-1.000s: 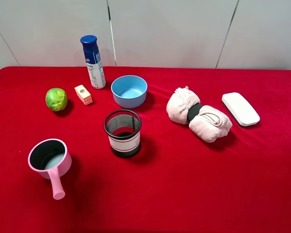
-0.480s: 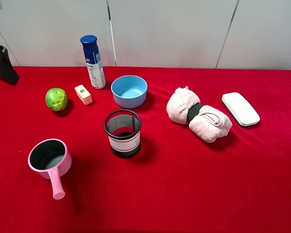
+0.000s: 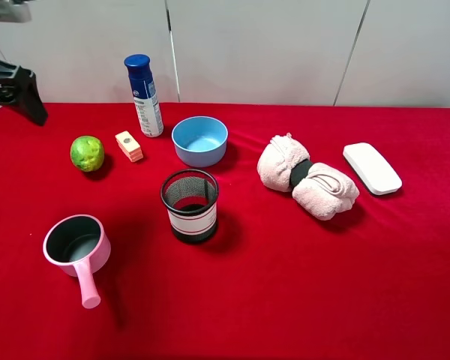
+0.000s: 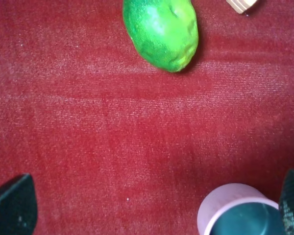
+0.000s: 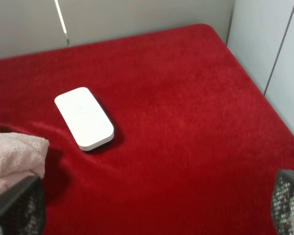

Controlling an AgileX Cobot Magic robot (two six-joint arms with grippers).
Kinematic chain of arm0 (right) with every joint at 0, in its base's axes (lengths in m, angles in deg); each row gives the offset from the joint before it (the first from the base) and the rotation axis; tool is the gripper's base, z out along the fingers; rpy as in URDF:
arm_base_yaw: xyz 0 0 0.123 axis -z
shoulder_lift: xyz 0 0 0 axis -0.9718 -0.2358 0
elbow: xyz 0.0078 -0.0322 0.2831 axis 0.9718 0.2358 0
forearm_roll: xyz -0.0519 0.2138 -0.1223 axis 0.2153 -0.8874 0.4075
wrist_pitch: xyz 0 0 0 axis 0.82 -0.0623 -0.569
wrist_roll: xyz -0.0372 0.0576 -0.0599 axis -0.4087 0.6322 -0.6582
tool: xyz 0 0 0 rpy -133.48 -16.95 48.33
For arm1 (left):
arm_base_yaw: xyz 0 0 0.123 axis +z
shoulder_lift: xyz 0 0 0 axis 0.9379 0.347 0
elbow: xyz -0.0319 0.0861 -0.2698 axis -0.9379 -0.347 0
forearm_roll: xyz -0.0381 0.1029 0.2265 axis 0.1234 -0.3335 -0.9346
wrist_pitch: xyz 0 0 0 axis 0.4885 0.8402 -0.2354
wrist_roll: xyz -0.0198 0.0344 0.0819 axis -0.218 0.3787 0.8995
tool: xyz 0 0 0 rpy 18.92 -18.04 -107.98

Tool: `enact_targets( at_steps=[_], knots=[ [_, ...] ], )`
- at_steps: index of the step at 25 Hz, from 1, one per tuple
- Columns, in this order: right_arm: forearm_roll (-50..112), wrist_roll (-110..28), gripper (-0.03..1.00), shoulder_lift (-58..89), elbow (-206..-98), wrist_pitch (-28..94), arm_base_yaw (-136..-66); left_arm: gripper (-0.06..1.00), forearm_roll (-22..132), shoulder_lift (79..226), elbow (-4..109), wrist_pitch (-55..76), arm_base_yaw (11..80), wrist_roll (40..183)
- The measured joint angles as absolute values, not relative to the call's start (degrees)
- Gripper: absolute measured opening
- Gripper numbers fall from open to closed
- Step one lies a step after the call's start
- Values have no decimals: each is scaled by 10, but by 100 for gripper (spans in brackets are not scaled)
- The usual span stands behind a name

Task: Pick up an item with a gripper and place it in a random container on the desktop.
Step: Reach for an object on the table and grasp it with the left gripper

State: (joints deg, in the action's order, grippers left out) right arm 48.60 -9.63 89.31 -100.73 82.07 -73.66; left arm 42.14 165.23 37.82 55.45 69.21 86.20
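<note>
left gripper is hanging back-left of the lime, 2 fingers spread, empty. Lime is sitting on the red table, left of the blue bowl. I'm planning to centre it between the fingers before descending. Wrist view is showing it off-centre; overhead is clipping the gripper, height probably guesswork. The right gripper is spread too.

On your red cloth-covered counter, the round green fruit lies far left, the small orange-and-cream block just right of it, the blue spray bottle behind the block. Right of the bottle sits the light blue round plastic bowl, the black mesh cup in front of it. The pink handled pot lies front left. Right of the bowl you find the rolled pink towel, then the flat white case.
</note>
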Motion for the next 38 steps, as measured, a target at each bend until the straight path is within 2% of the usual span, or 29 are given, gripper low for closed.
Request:
enact_targets(
  at_steps=[17,28,38],
  knots=[
    [486,-96,69,893,-1007,821,-737,98,451,1769,409,506,692,881],
    [486,-96,69,893,-1007,821,-737,98,460,1849,467,493,692,885],
    [486,-96,69,893,-1007,821,-737,98,462,1905,486,462,671,895]
  ],
)
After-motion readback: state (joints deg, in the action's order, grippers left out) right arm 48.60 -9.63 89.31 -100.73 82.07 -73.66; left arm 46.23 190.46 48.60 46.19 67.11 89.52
